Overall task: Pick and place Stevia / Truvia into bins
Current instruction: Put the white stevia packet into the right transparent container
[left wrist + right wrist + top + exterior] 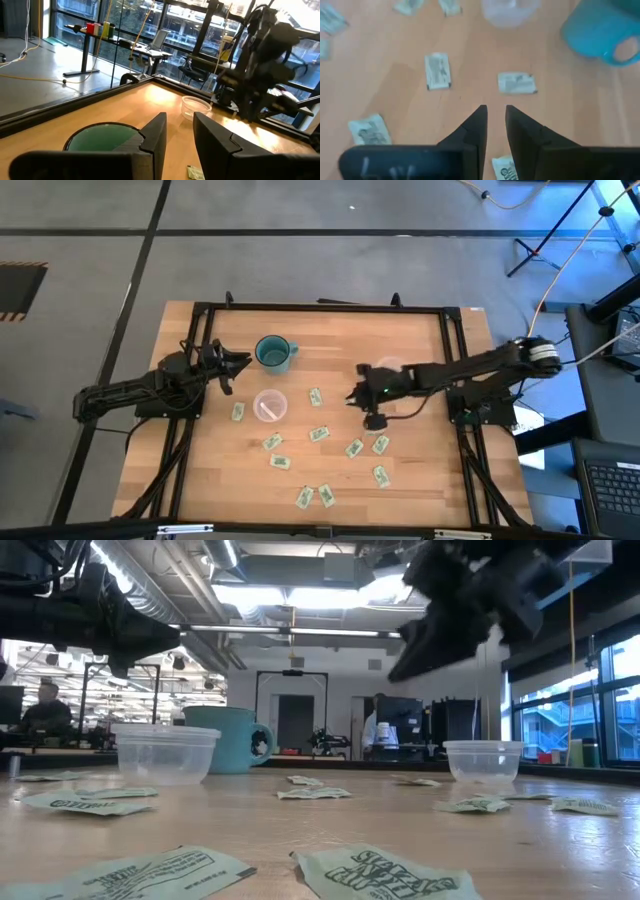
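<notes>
Stevia sachets [318, 434] lie scattered flat over the near half of the wooden counter [420, 480], about a dozen of them, white with green print, none touching a pincer. One sachet [315, 397] lies between the two clear cups; another [238, 411] sits just beside the left cup [270, 406], which seems to hold something pale, though I cannot tell what. The right cup [392, 370] stands near the right arm and is partly covered by it in the high view. A teal mug [273, 353] stands behind the left cup.

The right pincer [352, 396] hangs above the middle of the counter, clear of the wood. In its wrist view the two dark fingers [475, 127] stand a narrow gap apart, slightly parted, with wood and part of a sachet on the counter showing between them; they grip nothing. Two sachets [517, 83] lie ahead of the tips, untouched.

The left pincer [240, 363] waits at the left side, just beside the mug, raised off the counter. Its fingers [157, 132] likewise show a slim gap with nothing in it, the mug's green inside [102, 136] lying below them.
</notes>
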